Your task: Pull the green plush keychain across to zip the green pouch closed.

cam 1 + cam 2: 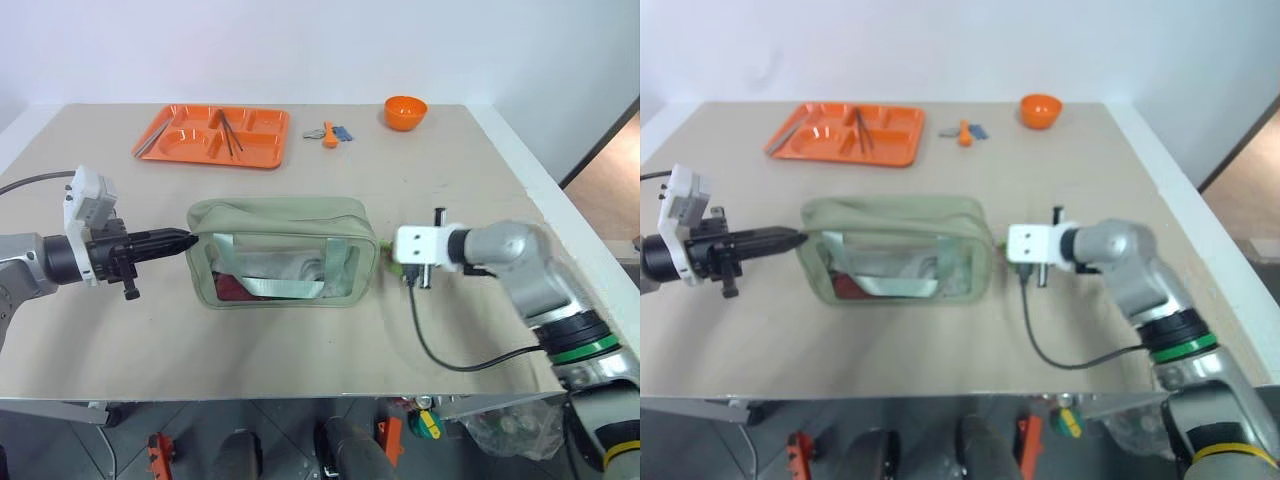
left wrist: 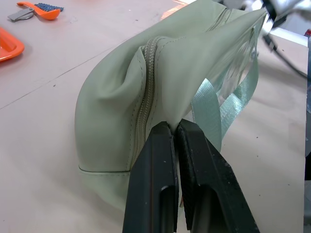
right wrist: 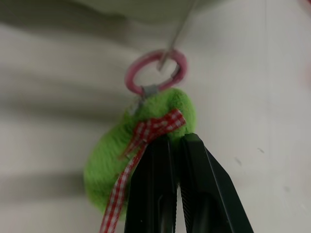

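The green pouch (image 1: 280, 225) stands mid-table, its clear window facing me with red and white contents inside. My left gripper (image 2: 175, 128) is shut on the fabric at the pouch's left end, beside the zipper (image 2: 146, 87), whose teeth are joined there. At the pouch's right end, my right gripper (image 3: 176, 138) is shut on the green plush keychain (image 3: 121, 160), a lime fuzzy charm with a red checked ribbon. The charm hangs from a pink ring (image 3: 155, 73). In the head views the wrist's white camera block (image 1: 420, 245) hides the right fingers.
At the table's far side are an orange tray (image 1: 160, 150) with utensils, an orange bowl (image 1: 405, 112) and small orange and blue items (image 1: 332, 133). A black cable (image 1: 440, 350) loops on the table under my right arm. The table's right edge (image 1: 560, 200) runs close by.
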You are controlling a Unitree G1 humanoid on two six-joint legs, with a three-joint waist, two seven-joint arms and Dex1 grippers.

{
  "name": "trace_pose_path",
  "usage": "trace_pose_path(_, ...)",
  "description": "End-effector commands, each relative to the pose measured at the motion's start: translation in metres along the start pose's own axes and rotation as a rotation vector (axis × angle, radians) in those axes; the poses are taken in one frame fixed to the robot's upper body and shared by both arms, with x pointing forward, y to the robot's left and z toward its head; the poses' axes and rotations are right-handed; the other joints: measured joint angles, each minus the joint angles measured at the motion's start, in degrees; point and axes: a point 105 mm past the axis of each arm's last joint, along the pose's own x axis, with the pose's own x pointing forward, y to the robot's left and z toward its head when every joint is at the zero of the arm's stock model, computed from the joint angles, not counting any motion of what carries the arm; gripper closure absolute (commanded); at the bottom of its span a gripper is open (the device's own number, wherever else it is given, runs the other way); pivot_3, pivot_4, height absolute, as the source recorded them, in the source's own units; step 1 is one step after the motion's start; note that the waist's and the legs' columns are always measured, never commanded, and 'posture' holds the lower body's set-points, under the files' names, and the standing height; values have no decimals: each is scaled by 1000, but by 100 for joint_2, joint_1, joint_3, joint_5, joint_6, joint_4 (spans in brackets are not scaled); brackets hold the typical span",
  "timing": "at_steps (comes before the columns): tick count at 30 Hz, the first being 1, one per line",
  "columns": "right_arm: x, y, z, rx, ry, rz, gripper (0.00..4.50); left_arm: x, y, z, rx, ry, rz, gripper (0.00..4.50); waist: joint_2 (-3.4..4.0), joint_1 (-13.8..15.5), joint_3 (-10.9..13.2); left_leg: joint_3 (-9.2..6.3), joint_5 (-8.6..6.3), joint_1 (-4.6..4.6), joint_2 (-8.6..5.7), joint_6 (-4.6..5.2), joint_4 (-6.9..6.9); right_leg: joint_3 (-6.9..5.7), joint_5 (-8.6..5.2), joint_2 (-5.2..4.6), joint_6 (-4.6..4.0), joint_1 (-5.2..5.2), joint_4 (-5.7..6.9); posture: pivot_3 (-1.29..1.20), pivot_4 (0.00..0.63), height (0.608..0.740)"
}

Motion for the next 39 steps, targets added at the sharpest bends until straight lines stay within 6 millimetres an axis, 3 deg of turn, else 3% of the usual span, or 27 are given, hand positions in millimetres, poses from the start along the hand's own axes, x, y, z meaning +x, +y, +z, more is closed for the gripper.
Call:
trace_pose_path(1, 11, 9, 4, 12, -5, -6, 4434, 0, 0, 5, 24, 6, 1, 4500, -3, 0, -2, -1, 0, 1, 0, -1, 1, -1, 1, 0, 1, 2, 0, 0, 150, 740)
trace_pose_path(4, 13, 15, 13, 4, -33, 25, 4434, 1, 0, 6, 26, 5, 0, 4500, -6, -3, -4, 1, 1, 3, -1, -2, 3, 0, 2, 0, 3, 4, 0, 0, 150, 740)
trace_pose_path(10, -3, -16, 11, 102, -53, -30, 4434, 1, 2, 7, 25, 1, 10, 4500, -6, -4, -4, -1, 2, 9, 3, 0, 3, -2, 7, 8, -5, 6, 1, 0, 150, 740)
trace_pose_path(12, -14, -24, 13, 179, -96, -22, 3768, 0, 5, 6, 14, -1, 25, 4500, -6, -3, -4, -2, 2, 8, 3, 0, 3, -3, 7, 8, -5, 7, 1, 0, 150, 740)
trace_pose_path(19, -64, -42, 32, 429, -322, 36, 1447, -6, 4, 10, -53, -55, 18, 2138, -5, 3, -3, -6, 1, -2, 1, 0, 3, -9, 4, 2, -1, 5, -3, 0, 150, 740)
trace_pose_path(23, -86, -50, 28, 547, -393, 44, 168, -12, 1, 14, -70, -69, 20, 867, -4, -6, -2, -6, 1, 0, 2, 0, 3, -8, 5, 3, -2, 4, -3, 0, 150, 740)
trace_pose_path(25, -99, -51, 29, 595, -446, 61, 107, -19, 4, 17, -59, -88, 64, 123, -4, -5, -2, -6, 1, 0, 4, 1, 2, -8, 5, 3, -2, 3, -3, 0, 150, 740)
trace_pose_path(26, -104, -52, 29, 611, -460, 62, 107, -23, 7, 17, -45, -92, 98, 20, -4, -5, -2, -8, 1, 0, 4, 1, 2, -10, 4, 3, -3, 3, -3, 0, 150, 740)
trace_pose_path(30, -124, -38, 23, 676, -459, 78, 107, -48, 5, 8, -85, -109, 192, 20, -4, -8, -2, -4, -2, 1, 8, 5, -3, -6, 1, -2, -5, 2, -4, 0, 150, 740)
trace_pose_path(36, -141, -20, 20, 818, -483, 33, 107, -93, 17, -37, -227, -139, 447, 20, -1, -3, -2, -5, -6, 7, 8, 10, -8, -5, -10, -9, -8, 4, -2, 0, 150, 740)
trace_pose_path(39, -142, -20, 22, 841, -487, 13, 107, -95, 20, -37, -233, -172, 479, 20, -6, -2, -4, -6, -2, 16, 8, 8, -3, -9, 2, -4, -8, 12, -1, 0, 150, 740)
